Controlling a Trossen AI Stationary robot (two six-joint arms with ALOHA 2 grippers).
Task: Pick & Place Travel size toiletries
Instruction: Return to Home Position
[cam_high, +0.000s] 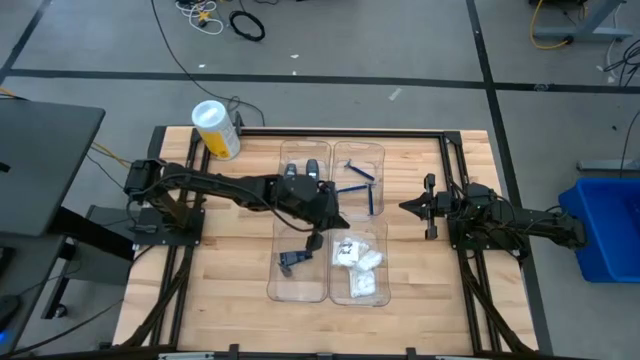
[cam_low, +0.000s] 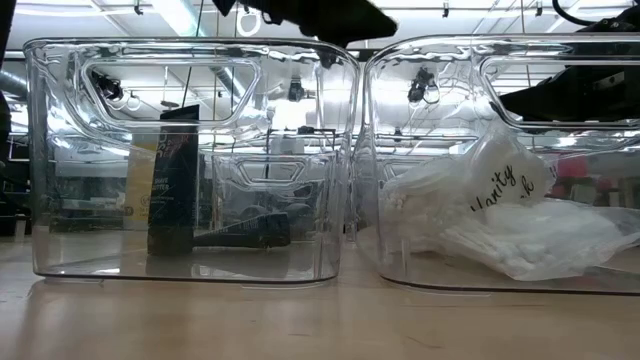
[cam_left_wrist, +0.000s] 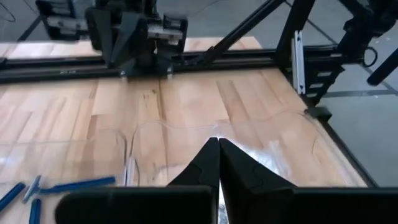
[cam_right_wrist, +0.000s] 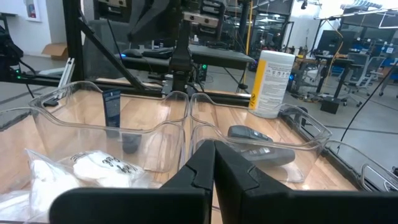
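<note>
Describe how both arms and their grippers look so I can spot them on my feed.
Both are matte black. The left arm and right arm are slim jointed segments. The left gripper and right gripper each have two angular, wedge-shaped fingers tapering to a point. No markings show on either.

Robotics lab or workshop. Two robot arms (cam_high: 220, 185) are sitting on a wood table (cam_high: 240, 290) inside a black frame (cam_high: 350, 131). Grey floor (cam_high: 400, 40) is showing black tape lines (cam_high: 300, 80), and cables (cam_high: 247, 24) are lying loose on it. Blue bin (cam_high: 607, 225) is standing beside the table. Benches with gear (cam_right_wrist: 224, 57) are filling the room behind, cardboard box (cam_right_wrist: 53, 50) sitting at the side. Strip lights (cam_low: 180, 15) are running overhead.
</note>
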